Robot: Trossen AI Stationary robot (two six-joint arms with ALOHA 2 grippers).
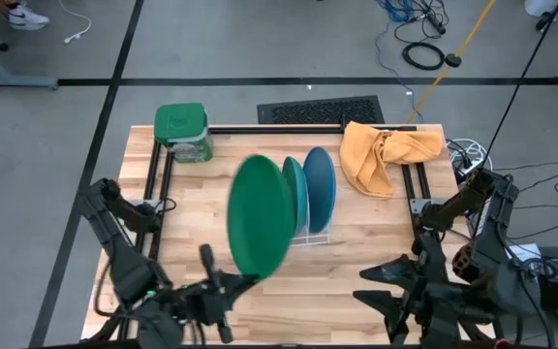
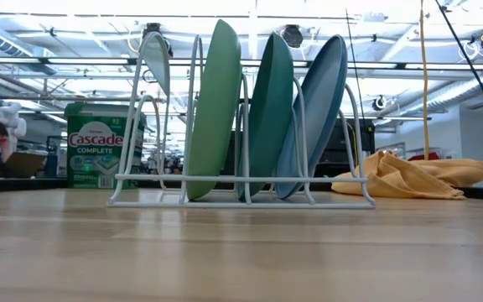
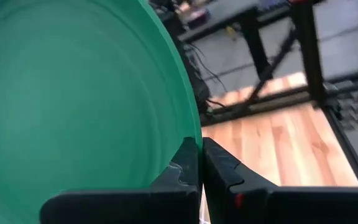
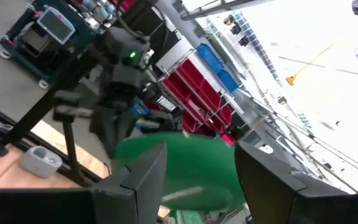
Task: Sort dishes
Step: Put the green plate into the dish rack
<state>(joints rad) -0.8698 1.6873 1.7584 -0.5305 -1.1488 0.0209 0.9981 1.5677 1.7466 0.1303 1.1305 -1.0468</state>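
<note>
My left gripper is near the table's near edge and is shut on the dark green plate. That plate fills the left half of the left wrist view and hovers just left of the white wire rack. Three plates stand on edge in the rack's slots: light green, teal and blue. From above, only the teal and blue plates show beside the held plate. My right gripper is open near the near-right edge, touching nothing. Its wrist view shows the green plate beyond its fingers. My left gripper pinches the dark green plate's rim between its two fingers, at the rim's nearest part. The fingers come from the table's near-left side, slanting toward the rack. The plate is lifted clear of the table and tilted, reaching from the fingers toward the far side.
A green lidded Cascade tub stands at the far-left corner. A crumpled orange cloth lies far right of the rack. A black grille mat lies at the far edge. Bare wood shows between the rack and my right arm.
</note>
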